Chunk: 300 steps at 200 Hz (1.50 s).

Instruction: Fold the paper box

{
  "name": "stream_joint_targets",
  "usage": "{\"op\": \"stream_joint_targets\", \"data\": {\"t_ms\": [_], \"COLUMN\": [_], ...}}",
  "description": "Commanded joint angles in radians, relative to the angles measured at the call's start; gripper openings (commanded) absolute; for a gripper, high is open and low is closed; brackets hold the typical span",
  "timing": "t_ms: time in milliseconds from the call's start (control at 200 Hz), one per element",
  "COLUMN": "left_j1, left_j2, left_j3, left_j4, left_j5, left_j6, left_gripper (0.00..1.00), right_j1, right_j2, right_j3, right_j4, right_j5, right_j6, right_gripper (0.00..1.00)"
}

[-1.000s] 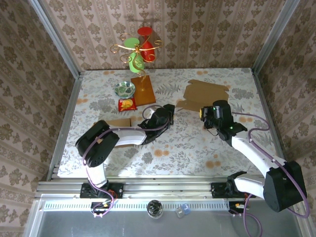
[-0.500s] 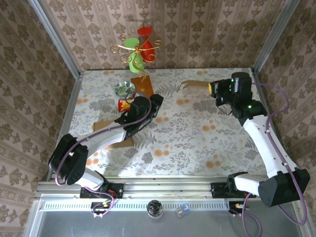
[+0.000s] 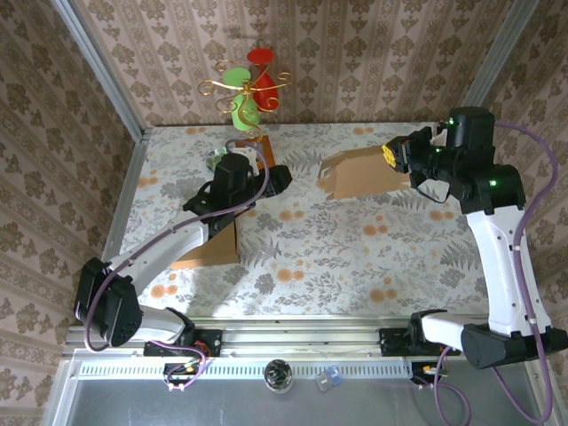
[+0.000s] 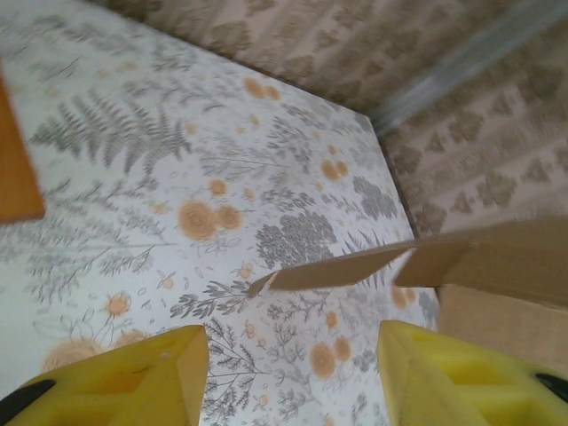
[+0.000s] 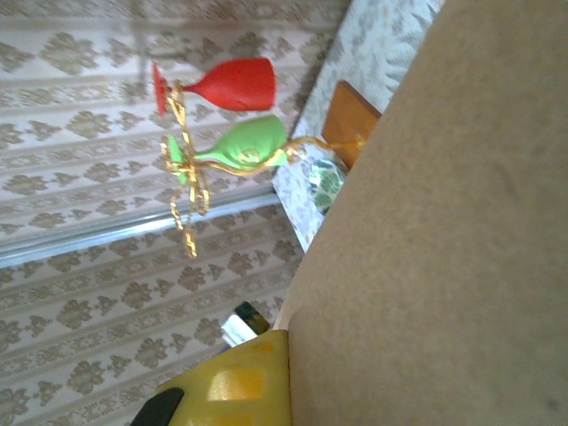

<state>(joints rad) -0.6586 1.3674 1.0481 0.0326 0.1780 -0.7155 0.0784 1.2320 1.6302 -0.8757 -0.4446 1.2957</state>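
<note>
Holds the flat brown cardboard box sheet [image 3: 359, 173] aloft over the far right of the flowery surface [image 3: 355, 257], clenched in the right jaws. Hovers with left jaws released, empty, near the sheet's left tip.

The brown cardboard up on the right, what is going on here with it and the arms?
The right gripper is shut on the flat paper box and holds it in the air over the far side of the table. The box is not folded yet. The left gripper is open, holds nothing, and faces the box's edge. Another cardboard piece lies on the table at the left.
</note>
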Motion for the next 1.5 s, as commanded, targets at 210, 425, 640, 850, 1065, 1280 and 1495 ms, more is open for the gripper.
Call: {"op": "stream_joint_targets", "data": {"t_ms": [210,425,640,850,1065,1280,1495], "left_j1": [-0.098,-0.162,-0.147,-0.135,-0.134,-0.141,-0.141], "left_j2": [-0.072,-0.013,0.097,0.187,0.248,0.267,0.246], "left_j3": [-0.058,-0.02,0.047,0.118,0.15,0.158,0.146], "left_j4": [0.007,-0.037,0.014,0.038,0.067,0.052,-0.053], "left_j5": [0.158,-0.058,-0.148,-0.175,-0.134,-0.068,-0.023], "left_j6": [0.527,0.637,0.736,0.77,0.771,0.754,0.589], "left_gripper": [0.69,0.79,0.79,0.65,0.35,0.04,0.0], "right_j1": [-0.004,0.003,0.003,0.003,0.003,0.004,0.005], "right_j2": [0.254,0.302,0.283,0.253,0.235,0.238,0.26], "right_j3": [0.061,0.064,0.009,-0.042,-0.097,-0.139,-0.246], "right_j4": [0.042,0.082,0.101,0.117,0.151,0.199,0.495], "right_j5": [-0.082,-0.107,-0.117,-0.123,-0.131,-0.129,-0.108], "right_j6": [-0.014,0.007,0.022,0.039,0.061,0.053,-0.032], "right_gripper": [0.0,0.0,0.0,0.0,0.0,0.0,0.08]}}
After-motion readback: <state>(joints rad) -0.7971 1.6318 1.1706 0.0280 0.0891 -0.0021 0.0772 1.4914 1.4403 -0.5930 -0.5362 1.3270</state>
